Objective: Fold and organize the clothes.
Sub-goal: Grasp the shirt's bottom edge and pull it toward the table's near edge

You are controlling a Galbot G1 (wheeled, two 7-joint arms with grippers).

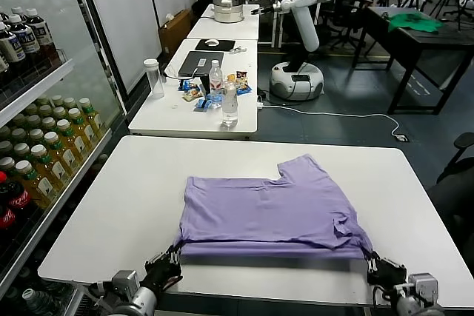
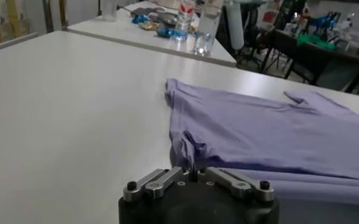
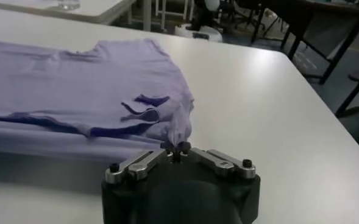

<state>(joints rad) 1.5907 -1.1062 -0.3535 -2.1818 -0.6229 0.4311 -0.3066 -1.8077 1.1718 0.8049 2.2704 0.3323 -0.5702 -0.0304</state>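
Note:
The clothes are one lavender T-shirt [image 1: 270, 212] lying folded across the white table [image 1: 126, 205], with a sleeve sticking out toward the far side. My left gripper [image 1: 170, 258] is at the shirt's near left corner, shut on a pinch of the fabric [image 2: 188, 146]. The left gripper [image 2: 193, 173] shows its fingers drawn together around that bunched corner. At the near right corner my right gripper [image 1: 375, 263] holds the shirt too. In the right wrist view the right gripper [image 3: 177, 148] has its tips nearly together with the T-shirt [image 3: 106, 85] gathered between them.
A drinks shelf [image 1: 37, 160] runs along the table's left side. Beyond the far edge stands another white table [image 1: 194, 109] with a water bottle [image 1: 229, 105], snacks and a laptop. Farther back are another robot [image 1: 300, 5] and a black table with a green cloth [image 1: 415, 21].

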